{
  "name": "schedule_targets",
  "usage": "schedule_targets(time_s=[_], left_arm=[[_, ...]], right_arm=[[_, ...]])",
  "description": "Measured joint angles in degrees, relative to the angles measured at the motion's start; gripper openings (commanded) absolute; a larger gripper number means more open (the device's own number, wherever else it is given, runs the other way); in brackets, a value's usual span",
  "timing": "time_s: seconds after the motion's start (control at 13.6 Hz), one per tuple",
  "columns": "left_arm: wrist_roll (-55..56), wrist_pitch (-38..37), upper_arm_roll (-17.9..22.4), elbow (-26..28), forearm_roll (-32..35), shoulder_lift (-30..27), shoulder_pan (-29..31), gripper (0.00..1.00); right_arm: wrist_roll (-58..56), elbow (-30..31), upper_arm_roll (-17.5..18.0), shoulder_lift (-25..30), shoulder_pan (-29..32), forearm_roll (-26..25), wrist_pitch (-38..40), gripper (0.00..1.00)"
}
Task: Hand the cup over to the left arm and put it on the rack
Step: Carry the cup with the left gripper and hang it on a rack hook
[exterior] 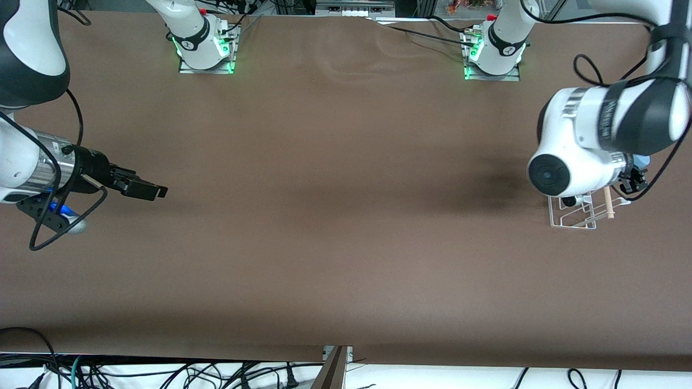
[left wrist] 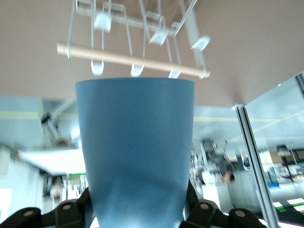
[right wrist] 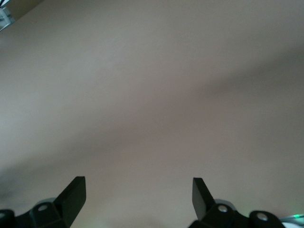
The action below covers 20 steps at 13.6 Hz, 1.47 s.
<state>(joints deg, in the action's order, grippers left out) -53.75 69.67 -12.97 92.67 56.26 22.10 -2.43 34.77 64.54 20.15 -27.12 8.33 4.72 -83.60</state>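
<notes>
My left gripper (exterior: 633,180) is shut on the light-blue cup (exterior: 642,161) and holds it just over the white wire rack (exterior: 572,217) at the left arm's end of the table. The big white wrist hides most of the cup and part of the rack in the front view. In the left wrist view the cup (left wrist: 137,147) fills the space between the black fingers (left wrist: 191,197), with the rack's pegs (left wrist: 156,35) and wooden dowel (left wrist: 128,59) close past its rim. My right gripper (exterior: 150,190) is open and empty, high over bare table at the right arm's end; its fingers (right wrist: 74,192) stand wide apart.
The brown table (exterior: 346,216) spreads between the two arms. The arm bases (exterior: 203,48) (exterior: 494,54) stand along the edge farthest from the front camera. Loose cables (exterior: 48,232) hang from the right arm. The table's front edge (exterior: 346,354) runs along the bottom.
</notes>
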Motion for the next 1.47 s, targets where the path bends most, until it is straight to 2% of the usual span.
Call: schedule_targets(time_s=[0.22, 0.52, 0.74, 0.88, 1.03, 1.47], left_arm=[[9.44, 1.28, -0.02, 8.87, 5.96, -1.6, -0.04, 0.0], [19.59, 7.38, -0.12, 23.92, 10.49, -8.95, 0.95, 0.0], [26.95, 7.7, -3.68, 32.42, 10.52, -11.26, 1.04, 0.0], [33.5, 7.68, -5.3, 37.44, 10.54, -11.53, 0.9, 0.0], [37.27, 8.09, -5.29, 40.28, 11.05, -11.53, 1.1, 0.0], [39.36, 12.28, -5.15, 43.22, 11.68, -11.47, 3.9, 0.0]], right_arm=[[-3.95, 2.31, -0.23, 1.49, 0.02, -4.06, 0.2, 0.99], [-14.11, 18.48, -3.61, 13.32, -0.27, -4.51, -6.79, 0.99], [-21.33, 27.26, -12.05, 21.16, -5.21, -4.51, -9.05, 0.99], [-23.04, 29.29, -15.17, 22.97, -7.21, -4.51, -9.56, 0.99], [-23.45, 29.68, -15.5, 23.09, -7.54, -4.51, -9.64, 0.99], [-23.46, 29.94, -15.5, 22.76, -8.31, -4.24, -11.02, 0.99]])
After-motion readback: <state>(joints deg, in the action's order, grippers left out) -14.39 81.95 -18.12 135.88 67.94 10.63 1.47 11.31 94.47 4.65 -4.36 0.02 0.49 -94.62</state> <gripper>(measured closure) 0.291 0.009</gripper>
